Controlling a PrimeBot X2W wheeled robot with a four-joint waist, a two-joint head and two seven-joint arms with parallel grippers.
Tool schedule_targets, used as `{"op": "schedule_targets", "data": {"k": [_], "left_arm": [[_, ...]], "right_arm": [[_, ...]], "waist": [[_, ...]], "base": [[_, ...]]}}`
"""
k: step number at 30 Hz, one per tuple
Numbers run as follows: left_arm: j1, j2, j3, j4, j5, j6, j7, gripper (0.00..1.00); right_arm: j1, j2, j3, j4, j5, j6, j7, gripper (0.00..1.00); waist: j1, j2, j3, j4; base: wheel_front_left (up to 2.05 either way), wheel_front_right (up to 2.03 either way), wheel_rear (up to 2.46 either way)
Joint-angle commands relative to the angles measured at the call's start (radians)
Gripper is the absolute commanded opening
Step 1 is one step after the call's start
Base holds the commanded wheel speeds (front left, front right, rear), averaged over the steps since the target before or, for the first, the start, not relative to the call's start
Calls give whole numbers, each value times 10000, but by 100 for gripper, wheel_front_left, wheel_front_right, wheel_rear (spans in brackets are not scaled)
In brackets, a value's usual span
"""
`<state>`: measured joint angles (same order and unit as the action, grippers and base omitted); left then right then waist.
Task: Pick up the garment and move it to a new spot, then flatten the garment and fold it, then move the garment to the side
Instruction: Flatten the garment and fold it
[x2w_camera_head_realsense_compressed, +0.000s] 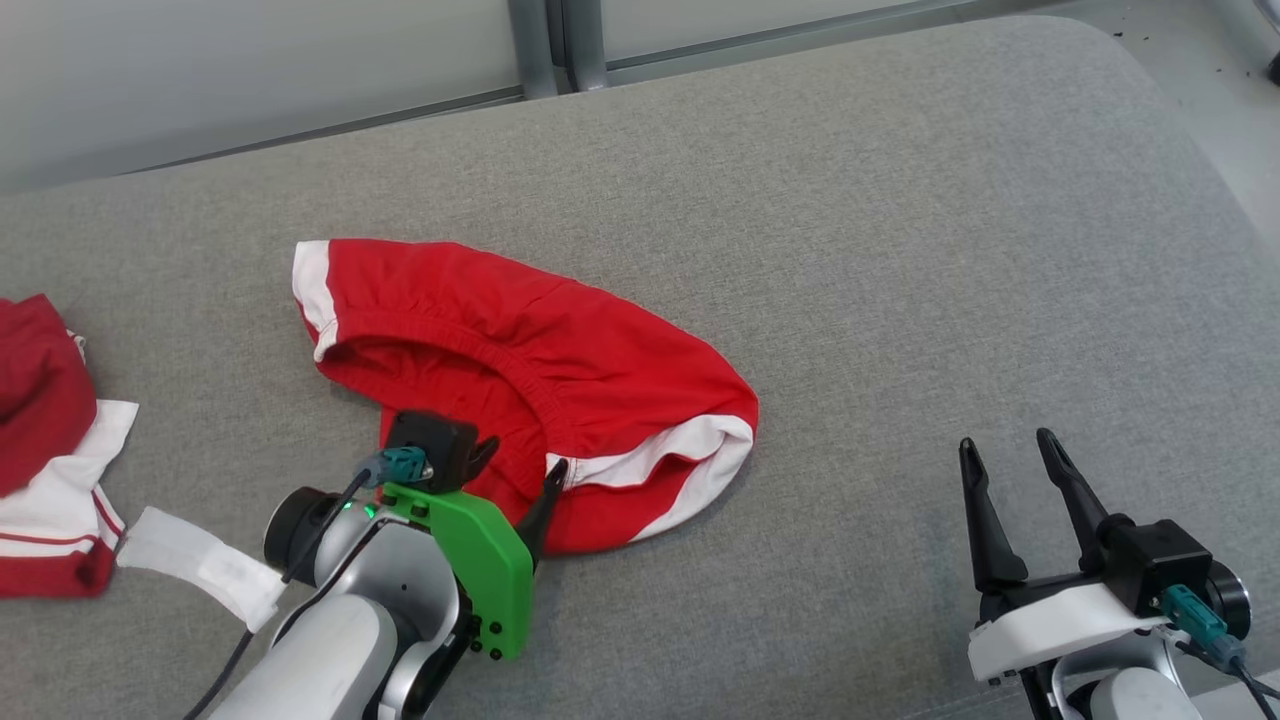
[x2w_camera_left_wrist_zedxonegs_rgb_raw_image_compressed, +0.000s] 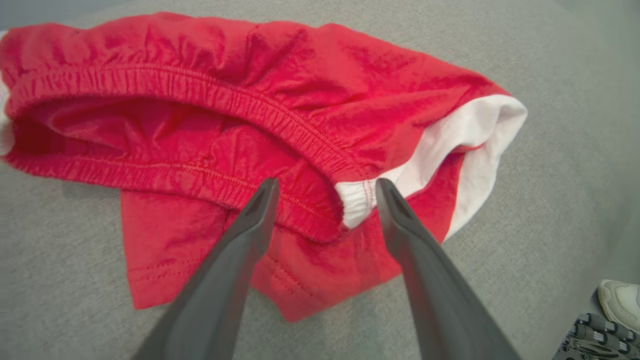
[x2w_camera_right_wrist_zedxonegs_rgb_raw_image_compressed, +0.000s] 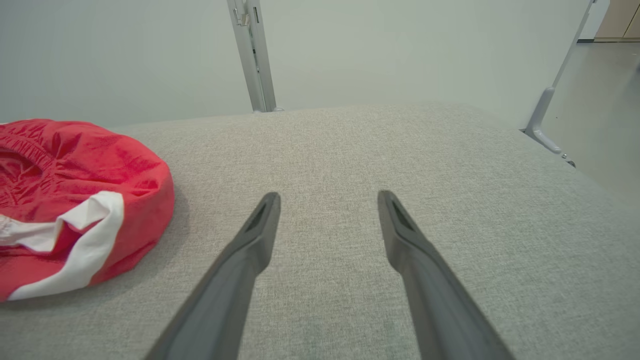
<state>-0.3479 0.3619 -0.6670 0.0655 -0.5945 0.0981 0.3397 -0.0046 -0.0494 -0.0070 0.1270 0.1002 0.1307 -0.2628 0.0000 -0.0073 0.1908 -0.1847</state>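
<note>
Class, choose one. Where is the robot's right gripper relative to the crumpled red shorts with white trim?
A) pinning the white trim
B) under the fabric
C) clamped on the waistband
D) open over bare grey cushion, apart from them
D: the right gripper stands spread above the grey fabric cushion, clear of the red shorts with white trim.

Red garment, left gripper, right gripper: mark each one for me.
red garment (x2w_camera_head_realsense_compressed: 560, 330), head view, red cloth above the elastic waistband.
left gripper (x2w_camera_left_wrist_zedxonegs_rgb_raw_image_compressed: 326, 182), left wrist view, midway between its open fingertips.
right gripper (x2w_camera_right_wrist_zedxonegs_rgb_raw_image_compressed: 328, 195), right wrist view, midway between its open fingertips.
</note>
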Motion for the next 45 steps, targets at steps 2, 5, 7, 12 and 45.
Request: {"op": "schedule_targets", "data": {"k": [2,5,7,12,45], "left_arm": [[183,61,-50,16,-135,2,192,100],[225,-119,-112,-20,-345,-88,308,100],[249,-207,-143,88,-518,-144,374,100],[62,-321,-47,518,-561,-82,252,100],[-7447,-1014,-797,331,-724,-1864,5489,0]], "right_arm": [[-124,-26,68,7,-45,1,-32,100],[-194,-26,87,-12,-8,1,-31,100],[-236,-23,119,-20,3,1,-32,100],[-288,-26,148,19,11,1,-32,100],[-715,-21,1040,353,1323,1,-31,100]], "waist": [[0,73,59,111],[0,73,133,133],[0,73,188,122],[0,73,272,17],[0,73,199,-2135]], "base": [[0,0,0],[0,0,0],[0,0,0],[0,0,0],[0,0,0]]}}
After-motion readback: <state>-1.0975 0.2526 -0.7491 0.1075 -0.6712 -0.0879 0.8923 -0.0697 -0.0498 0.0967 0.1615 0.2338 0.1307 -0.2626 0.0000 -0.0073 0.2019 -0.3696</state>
